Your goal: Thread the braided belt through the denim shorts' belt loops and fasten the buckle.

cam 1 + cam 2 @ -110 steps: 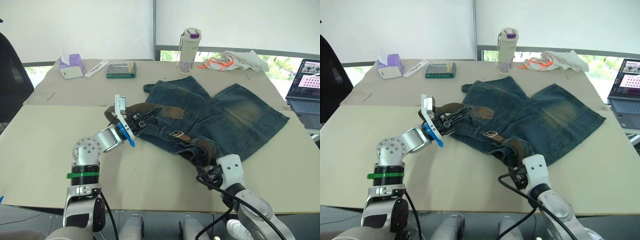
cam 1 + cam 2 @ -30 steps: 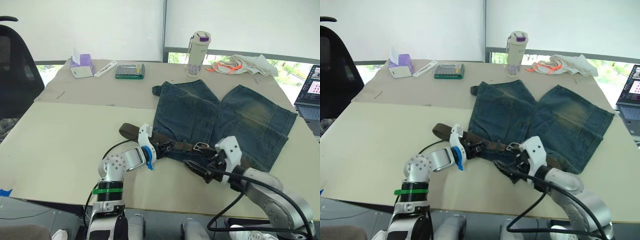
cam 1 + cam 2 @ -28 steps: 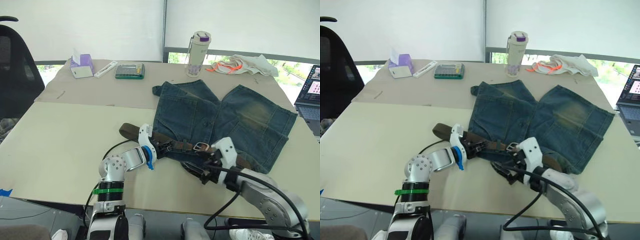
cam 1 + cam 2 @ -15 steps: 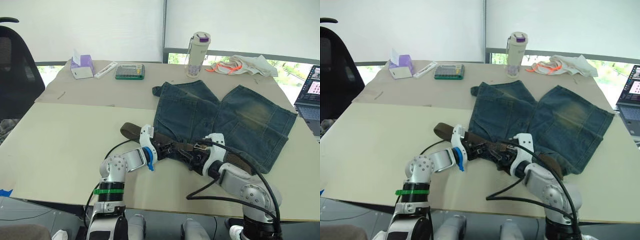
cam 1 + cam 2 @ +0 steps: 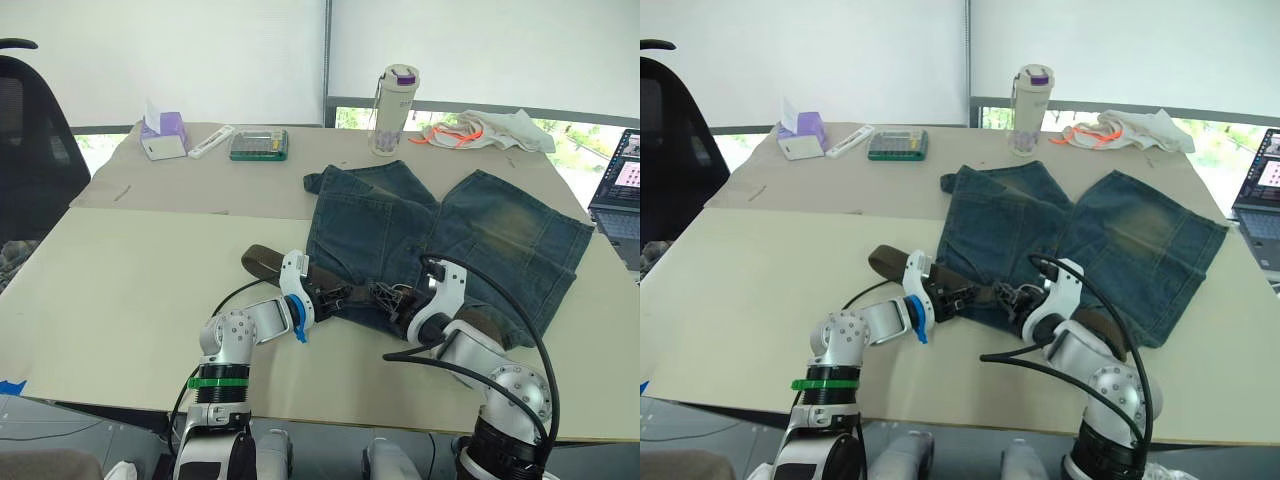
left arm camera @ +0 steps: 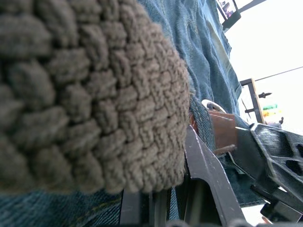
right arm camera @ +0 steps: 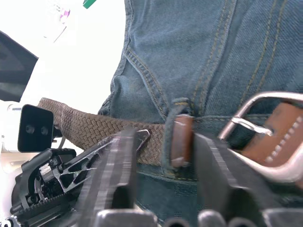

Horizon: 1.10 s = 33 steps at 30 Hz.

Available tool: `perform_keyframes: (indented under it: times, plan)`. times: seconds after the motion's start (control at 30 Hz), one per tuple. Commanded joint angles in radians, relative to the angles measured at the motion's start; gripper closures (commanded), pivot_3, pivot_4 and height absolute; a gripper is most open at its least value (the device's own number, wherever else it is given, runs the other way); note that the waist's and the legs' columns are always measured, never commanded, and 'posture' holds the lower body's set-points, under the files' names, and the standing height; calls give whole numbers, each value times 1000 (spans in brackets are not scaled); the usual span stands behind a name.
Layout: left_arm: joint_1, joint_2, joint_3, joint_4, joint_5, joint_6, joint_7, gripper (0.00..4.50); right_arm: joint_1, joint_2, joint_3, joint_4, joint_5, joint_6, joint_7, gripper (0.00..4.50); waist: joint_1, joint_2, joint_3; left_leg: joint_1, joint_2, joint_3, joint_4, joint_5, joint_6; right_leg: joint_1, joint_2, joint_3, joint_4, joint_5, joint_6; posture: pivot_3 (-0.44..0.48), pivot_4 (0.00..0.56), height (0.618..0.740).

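Left claw point(image 5: 335, 297) pinches the braided belt point(image 7: 90, 128) taut at the waistband; right claw point(image 7: 163, 156), jaws spread (apparently empty), straddles a belt loop point(image 7: 176, 137), buckle point(image 7: 262, 137) at three o'clock.

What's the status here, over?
Left claw shut on dark brown braided belt. Right claw open beside silver metal buckle. Faded blue denim shorts flat. Nothing blocking.

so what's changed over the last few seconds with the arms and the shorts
The right gripper moved a short way along the waistband of the dark blue denim shorts, its part-open fingers now around a belt loop beside the silver metal buckle. The shorts were turned from their earlier slant. The left gripper has kept its hold on the dark brown braided belt.
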Motion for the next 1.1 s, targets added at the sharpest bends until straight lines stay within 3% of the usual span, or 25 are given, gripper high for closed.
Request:
perform_keyframes:
  times: [0.03,0.13,0.43,0.57,0.87,1.1]
  plan:
    - [15,-28,-45,31,7,19,-15,4500,-12,-6,11,-46,54,12,-3,4330,0,0,0,0,0,0,0,0,0,0,0,0,0,0,0,0,150,740]
    - [18,-26,-46,28,8,16,-28,4500,-19,-9,9,-47,68,13,-16,4471,-1,0,0,0,0,0,0,0,0,0,0,0,0,0,0,0,150,740]
    - [33,8,-38,-5,-1,16,-87,1474,-30,-103,2,-68,123,19,-11,4500,-4,0,0,0,0,0,0,0,0,0,0,0,-1,0,0,0,150,740]
    - [53,71,-30,-24,-21,21,-153,125,-32,-177,-86,-73,233,-3,-25,4500,-9,0,0,0,1,0,-1,0,0,0,1,0,-1,0,0,0,150,740]
    - [81,196,-43,-69,-83,29,-313,28,27,-406,-259,5,616,-108,-131,4500,-31,0,0,0,2,0,-2,0,0,0,1,0,-1,0,0,0,150,740]
    - [66,174,36,-137,-311,93,-412,28,-8,-463,-165,-8,1080,-425,-287,4500,-33,0,3,-2,3,0,-3,0,0,-2,1,0,-2,0,0,0,150,740]
